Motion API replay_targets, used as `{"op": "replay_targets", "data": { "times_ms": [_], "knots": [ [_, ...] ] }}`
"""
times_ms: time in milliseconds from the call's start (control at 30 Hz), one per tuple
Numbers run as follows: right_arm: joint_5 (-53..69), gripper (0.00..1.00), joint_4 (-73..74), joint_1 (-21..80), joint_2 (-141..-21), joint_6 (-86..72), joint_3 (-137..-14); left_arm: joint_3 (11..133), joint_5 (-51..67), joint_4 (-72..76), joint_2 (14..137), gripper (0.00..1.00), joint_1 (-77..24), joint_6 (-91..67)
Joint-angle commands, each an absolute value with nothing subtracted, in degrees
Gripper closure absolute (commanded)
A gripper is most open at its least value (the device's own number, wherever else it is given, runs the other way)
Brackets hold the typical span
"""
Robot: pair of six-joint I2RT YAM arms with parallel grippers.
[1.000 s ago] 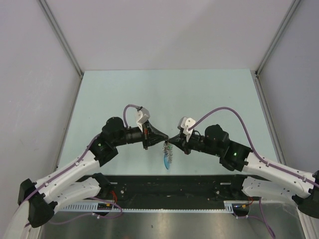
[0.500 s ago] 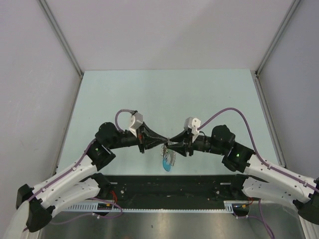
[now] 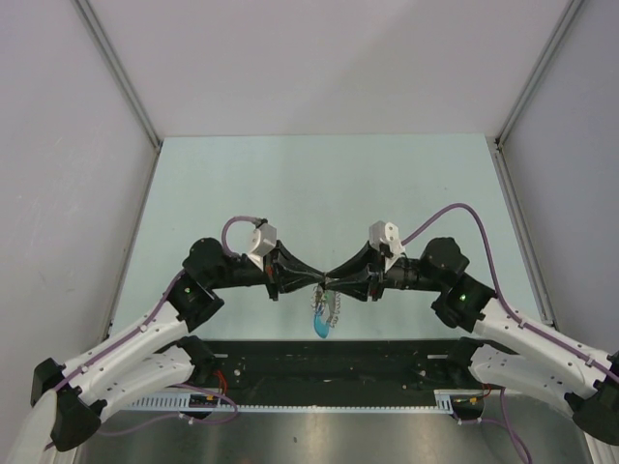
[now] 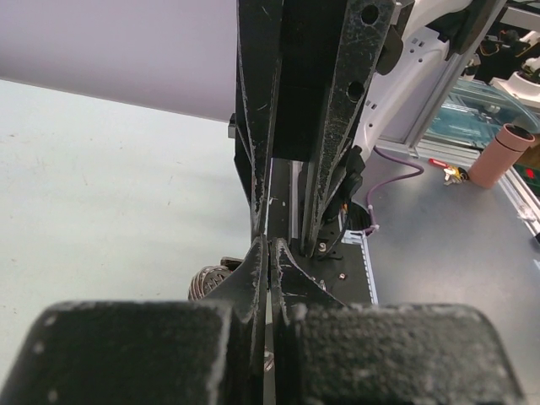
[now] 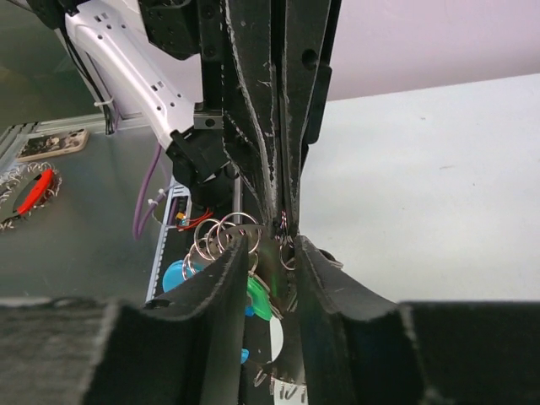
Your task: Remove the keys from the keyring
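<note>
The keys [image 3: 326, 307] hang in a small silvery bunch with a blue piece [image 3: 321, 330], just under the spot where both grippers meet tip to tip. My left gripper [image 3: 321, 280] is shut, pinching the keyring at the top of the bunch. In the right wrist view its tips [image 5: 283, 221] come down onto the keyring's silvery loops [image 5: 221, 236]. My right gripper [image 5: 272, 246] has its fingers apart, straddling a flat dark key, with blue [image 5: 177, 274] and green [image 5: 260, 297] pieces beside it. In the left wrist view the left gripper [image 4: 270, 246] shows its jaws pressed together.
The pale green table [image 3: 319, 184] stretches away behind the grippers, walled at the back and both sides. A black plate [image 3: 319, 360] lies at the near edge between the arm bases. A pink cylinder [image 4: 504, 153] stands off to the side.
Both arms have flattened into one line and the meeting point has dropped slightly toward the near edge. The right gripper's fingers have come apart. The left gripper stays shut.
</note>
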State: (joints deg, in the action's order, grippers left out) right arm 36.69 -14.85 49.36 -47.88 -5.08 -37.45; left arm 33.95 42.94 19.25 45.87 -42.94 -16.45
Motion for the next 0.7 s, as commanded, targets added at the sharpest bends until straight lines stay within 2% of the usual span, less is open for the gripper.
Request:
{"op": "replay_targets", "data": {
  "times_ms": [0, 667],
  "knots": [
    [38.94, 0.71, -18.19, 49.04, -48.34, -6.42, -37.79, 36.12, 44.65, 23.91, 45.70, 1.00, -42.71, -15.03],
    [38.76, 0.75, -19.78, 49.04, -52.82, -7.38, -37.71, 36.74, 44.21, 21.97, 44.56, 1.00, -42.71, -13.10]
  ]
}}
